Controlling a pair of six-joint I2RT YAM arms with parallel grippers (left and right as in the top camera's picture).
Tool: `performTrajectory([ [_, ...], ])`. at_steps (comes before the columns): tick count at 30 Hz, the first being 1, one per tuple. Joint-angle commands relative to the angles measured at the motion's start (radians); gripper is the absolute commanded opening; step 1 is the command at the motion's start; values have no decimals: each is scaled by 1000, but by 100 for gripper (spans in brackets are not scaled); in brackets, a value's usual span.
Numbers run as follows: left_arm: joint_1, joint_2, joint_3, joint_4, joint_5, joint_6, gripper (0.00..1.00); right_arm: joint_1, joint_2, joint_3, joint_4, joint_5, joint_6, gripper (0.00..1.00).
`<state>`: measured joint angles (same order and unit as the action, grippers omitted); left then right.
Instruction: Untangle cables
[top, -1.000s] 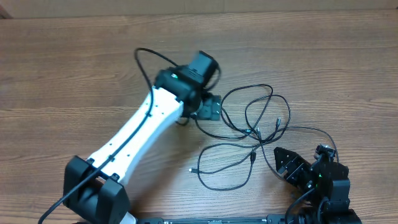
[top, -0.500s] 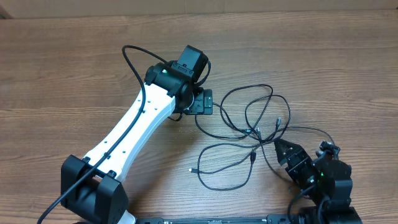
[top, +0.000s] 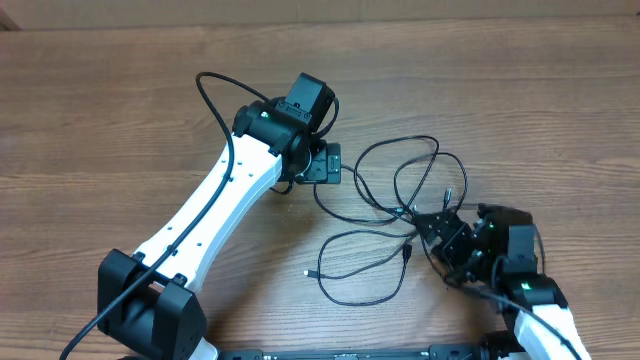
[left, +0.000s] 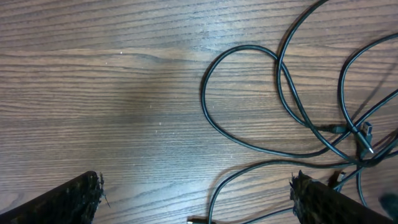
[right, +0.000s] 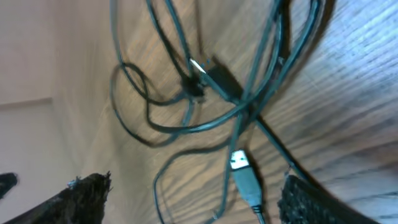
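Wooden table (top: 100, 100), overhead + both wrist views.

L arm (top: 220, 200): white links, black joints, reaching diagonally to table centre. It has swung slightly up and to the left vs. 1 s ago, w/ no change over the last half second. L gripper (left: 196, 199): jaws spread wide, nothing held, a cable and a small plug in view between the fingers; it sits just left of the tangle.

R arm (top: 530, 290): has come up and in from the lower-right corner. R gripper (top: 445, 238) now sits at the tangle's right edge, a little further in than before. Jaws wide apart, nothing gripped; strands show in the gap between the fingers in the wrist view.

Cables (top: 400, 205): thin black cords in loose overlapping loops, right of centre on the table, between the two grippers; layout unchanged. USB plug (right: 242, 168) lies near the crossing. A small plug (top: 308, 272) ends the lower loop.

Hard to read: R wrist view is blurred; which strand passes over which cannot be told. Fingertips are in view near the bottom corners in both wrist views. R gripper covers part of a strand in the overhead view.
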<state>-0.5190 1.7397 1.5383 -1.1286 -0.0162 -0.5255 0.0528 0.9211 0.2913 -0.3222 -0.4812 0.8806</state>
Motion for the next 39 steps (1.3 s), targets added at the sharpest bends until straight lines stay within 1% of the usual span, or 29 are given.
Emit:
performTrajectory([
  [1, 3, 7, 13, 3, -14, -21, 99, -2, 102, 3, 98, -95, -24, 100],
  [2, 3, 7, 13, 3, -14, -21, 99, -2, 121, 3, 126, -121, -25, 100],
  [4, 3, 7, 13, 3, -14, -21, 100, -2, 143, 3, 206, -187, -58, 95],
  [5, 3, 7, 13, 3, -14, -21, 100, -2, 142, 4, 221, -195, -75, 95],
  [6, 3, 7, 13, 3, -14, -21, 100, -2, 141, 6, 221, -194, -83, 99],
  [8, 3, 7, 13, 3, -14, -21, 100, -2, 141, 25, 193, -183, -134, 100],
  [11, 3, 7, 13, 3, -13, -21, 100, -2, 141, 79, 87, -110, -190, 100],
  [14, 3, 7, 13, 3, -13, -21, 100, -2, 141, 152, -14, -37, -245, 100],
  [17, 3, 8, 13, 3, -14, -21, 100, -2, 141, 276, -127, 29, -325, 100],
  [20, 3, 7, 13, 3, -14, -21, 100, -2, 147, 346, -164, 109, -371, 100],
  [24, 3, 7, 13, 3, -13, -21, 99, -2, 180, 374, -146, 180, -441, 100],
  [28, 3, 7, 13, 3, -14, -21, 100, -2, 283, 374, -91, 232, -491, 100],
  [31, 3, 7, 13, 3, -13, -21, 100, -2, 377, 374, -23, 155, -489, 100],
  [39, 3, 8, 13, 3, -13, -21, 100, -2, 418, 374, 7, 193, -490, 100],
])
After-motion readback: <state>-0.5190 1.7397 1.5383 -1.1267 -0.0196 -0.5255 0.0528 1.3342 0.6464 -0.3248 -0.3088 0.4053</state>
